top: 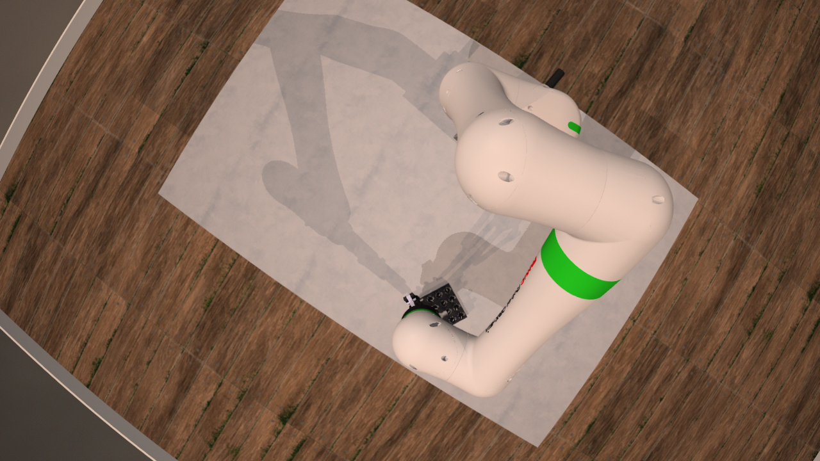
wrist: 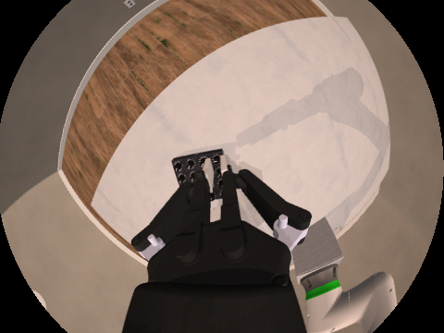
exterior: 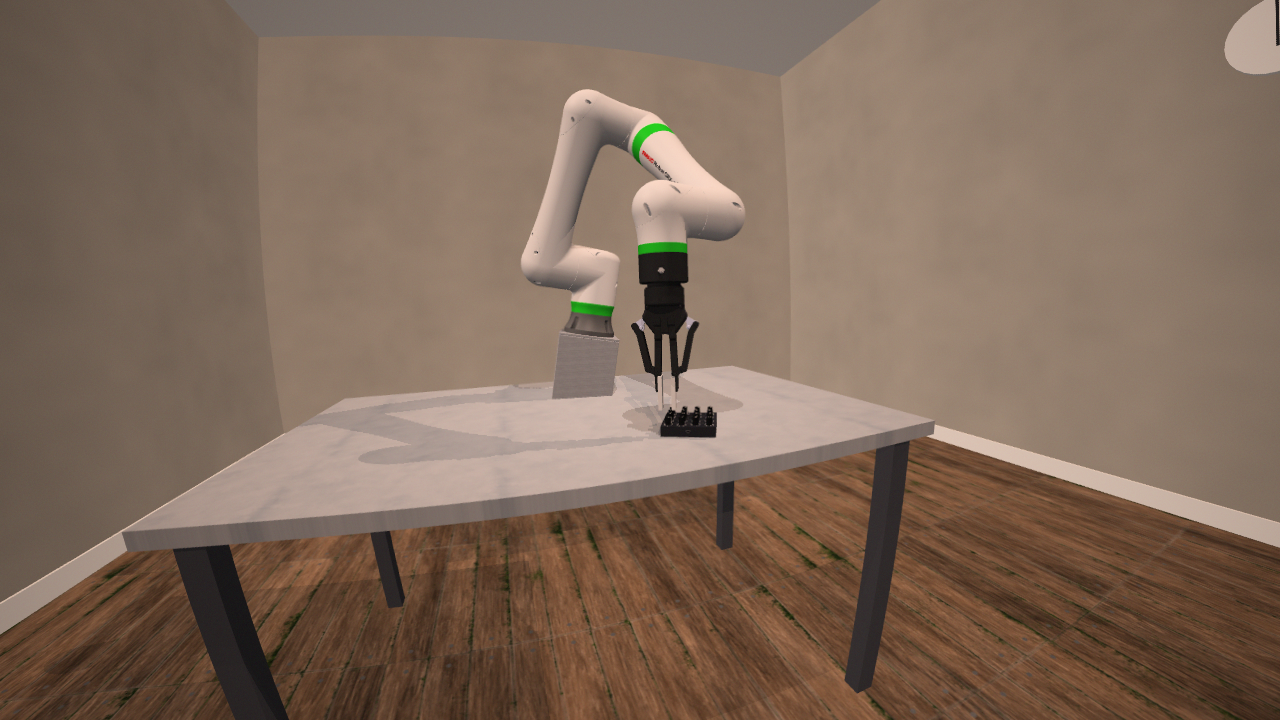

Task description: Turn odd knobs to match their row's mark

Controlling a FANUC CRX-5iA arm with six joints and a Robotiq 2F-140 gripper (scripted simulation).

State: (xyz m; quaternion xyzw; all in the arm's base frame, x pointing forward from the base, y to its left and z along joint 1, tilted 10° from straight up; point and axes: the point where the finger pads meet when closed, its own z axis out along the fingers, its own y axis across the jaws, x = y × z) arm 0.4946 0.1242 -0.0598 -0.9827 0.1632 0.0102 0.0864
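The black knob box (exterior: 688, 421) stands on the marble table near its right front part; it also shows in the overhead view (top: 442, 303) and the wrist view (wrist: 199, 169). My gripper (exterior: 667, 402) points straight down over the box's left end in the side view. Its fingertips reach down to the level of the knob tops. In the wrist view the two fingers stand narrowly apart with a slim gap between them, over the box's right part. The knob under them is hidden by the fingers. Knob lines and names are too small to read.
The arm's grey base block (exterior: 585, 365) stands at the back of the table. In the overhead view the wrist (top: 426, 344) covers part of the box, which lies close to the table's edge (top: 366, 338). Wooden floor surrounds the table.
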